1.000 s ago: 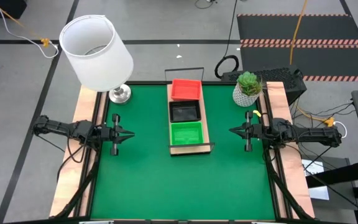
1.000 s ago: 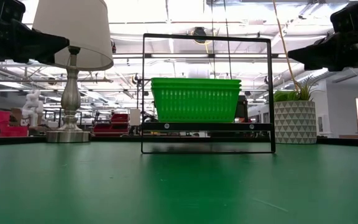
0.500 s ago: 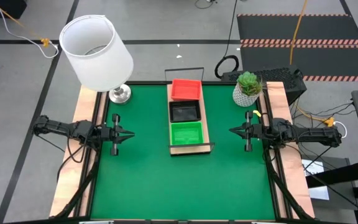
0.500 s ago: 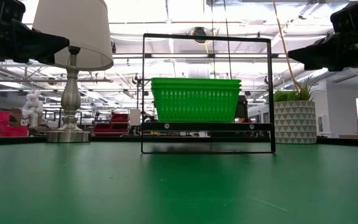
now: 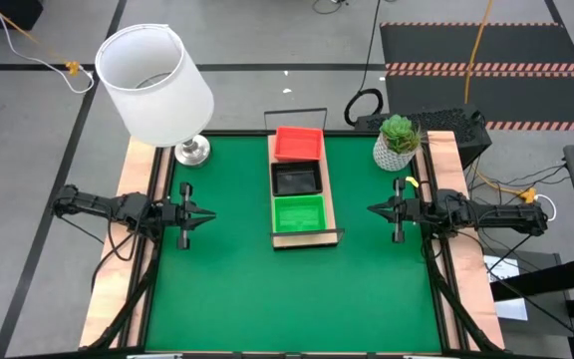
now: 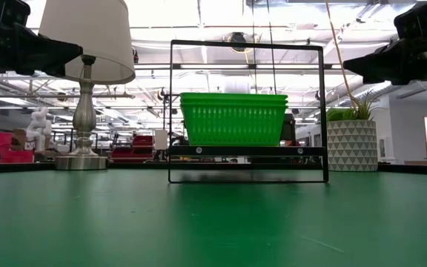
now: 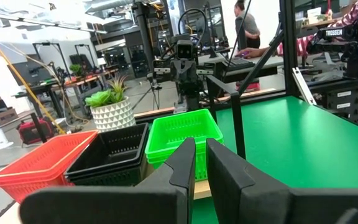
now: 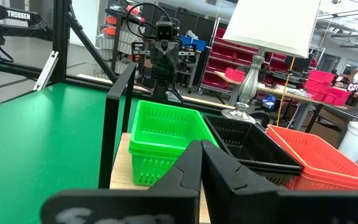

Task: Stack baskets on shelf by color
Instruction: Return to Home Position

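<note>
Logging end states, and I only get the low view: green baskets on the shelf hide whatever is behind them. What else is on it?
Observer: Behind the green baskets, black baskets sit midway along the shelf, orange-red baskets at its far end.
Operator: Are the tools holding anything?
Observer: No; the left tool is slightly open and the right tool shut, both empty, at the side edges of the green mat.
Operator: Any basket off the shelf?
Observer: None lies on the mat.
</note>
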